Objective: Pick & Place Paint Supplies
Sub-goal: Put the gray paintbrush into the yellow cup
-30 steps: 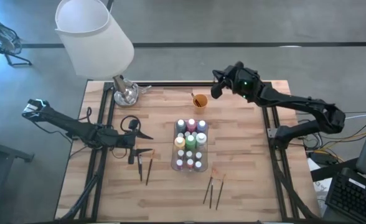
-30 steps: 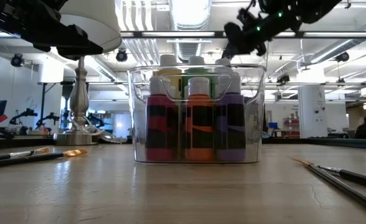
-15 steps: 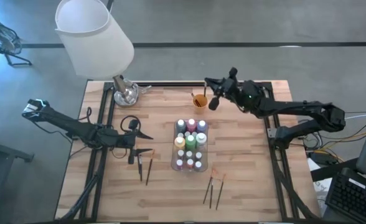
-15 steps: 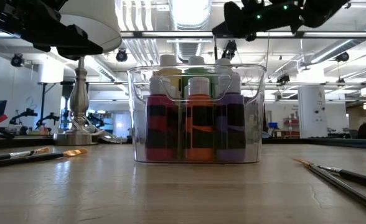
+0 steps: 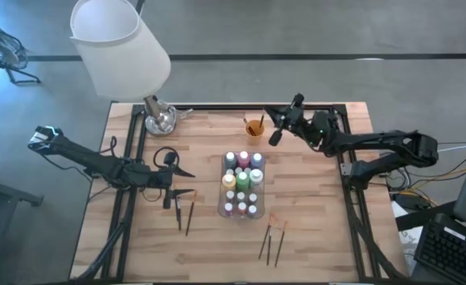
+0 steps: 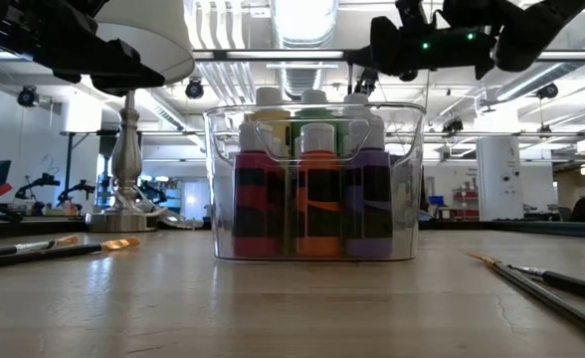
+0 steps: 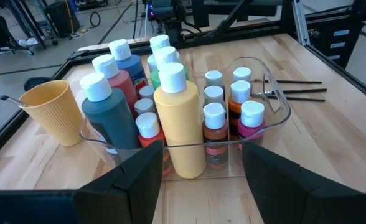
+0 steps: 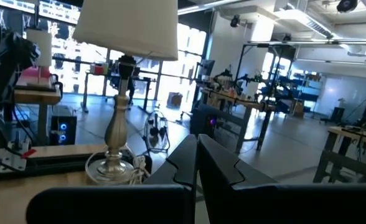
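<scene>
The left gripper (image 5: 187, 183), jaws open and empty, hovers just beside two brushes (image 5: 185, 214) lying lengthwise; the shut right gripper (image 5: 274, 136) is farther off.

the right gripper (image 5: 273, 136) has swung from high over the table's far right edge in toward the orange cup (image 5: 254, 127), and now sits just beside it, a little nearer the tray of paint bottles (image 5: 242, 184) than half a second ago.
</scene>
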